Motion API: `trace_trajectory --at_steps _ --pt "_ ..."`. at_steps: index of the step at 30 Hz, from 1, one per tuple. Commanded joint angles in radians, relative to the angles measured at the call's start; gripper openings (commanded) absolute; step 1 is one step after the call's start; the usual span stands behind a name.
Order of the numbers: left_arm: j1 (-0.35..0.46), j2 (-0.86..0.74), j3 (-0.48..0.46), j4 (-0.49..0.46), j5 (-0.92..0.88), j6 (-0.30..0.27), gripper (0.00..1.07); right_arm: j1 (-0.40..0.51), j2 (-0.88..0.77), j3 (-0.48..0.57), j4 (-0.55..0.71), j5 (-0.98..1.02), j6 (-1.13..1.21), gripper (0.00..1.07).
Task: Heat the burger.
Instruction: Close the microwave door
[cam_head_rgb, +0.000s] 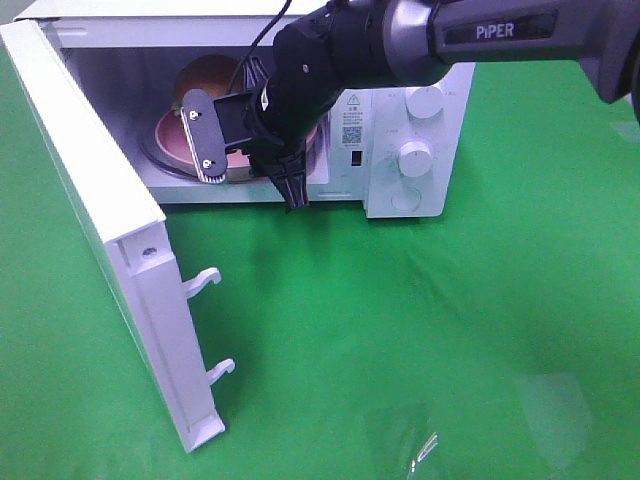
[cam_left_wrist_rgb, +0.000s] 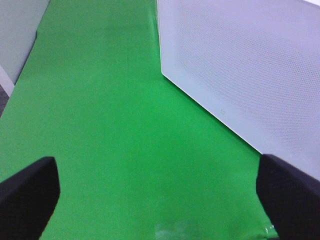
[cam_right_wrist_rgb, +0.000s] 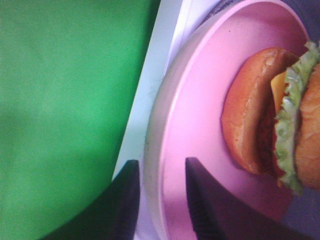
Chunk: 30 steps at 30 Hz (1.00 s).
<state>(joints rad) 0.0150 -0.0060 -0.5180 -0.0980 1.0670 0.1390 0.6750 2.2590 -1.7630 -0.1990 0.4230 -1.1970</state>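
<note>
The burger (cam_right_wrist_rgb: 270, 110), with brown bun halves, green lettuce and yellow cheese, lies on a round pink plate (cam_right_wrist_rgb: 200, 125). In the exterior high view the burger (cam_head_rgb: 210, 75) and the plate (cam_head_rgb: 170, 135) are inside the open white microwave (cam_head_rgb: 440, 190), partly hidden by my right arm. My right gripper (cam_head_rgb: 294, 195) points down at the front of the cavity. In the right wrist view, the right gripper (cam_right_wrist_rgb: 160, 200) has its two fingers close together, straddling the plate's rim. My left gripper (cam_left_wrist_rgb: 160, 200) is open and empty above the green cloth. It is out of the exterior high view.
The microwave door (cam_head_rgb: 90, 200) stands wide open to the left, latch hooks facing forward; it also fills the upper right of the left wrist view (cam_left_wrist_rgb: 250, 65). Two white knobs (cam_head_rgb: 425, 100) sit on the panel at the right. Green cloth (cam_head_rgb: 420, 340) covers the table.
</note>
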Motion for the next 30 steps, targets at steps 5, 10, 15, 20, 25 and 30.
trace_trajectory --at_steps 5,10,15,20,25,30 --pt "-0.005 -0.017 0.001 -0.005 0.004 0.0 1.0 0.002 -0.062 0.063 0.0 -0.004 0.014 0.4" --pt "-0.005 -0.017 0.001 -0.005 0.004 0.0 1.0 0.002 -0.089 0.102 0.002 -0.026 0.014 0.4" --pt "-0.005 -0.017 0.001 -0.005 0.004 0.0 1.0 0.002 -0.132 0.169 0.01 -0.07 0.014 0.42" --pt "-0.005 -0.017 0.001 -0.005 0.004 0.0 1.0 0.002 -0.181 0.244 0.028 -0.097 0.014 0.5" --pt "-0.005 -0.017 0.001 -0.005 0.004 0.0 1.0 0.002 -0.222 0.293 0.028 -0.122 0.015 0.55" --pt "-0.005 -0.017 0.001 -0.005 0.004 0.0 1.0 0.002 -0.269 0.345 0.028 -0.129 0.023 0.58"
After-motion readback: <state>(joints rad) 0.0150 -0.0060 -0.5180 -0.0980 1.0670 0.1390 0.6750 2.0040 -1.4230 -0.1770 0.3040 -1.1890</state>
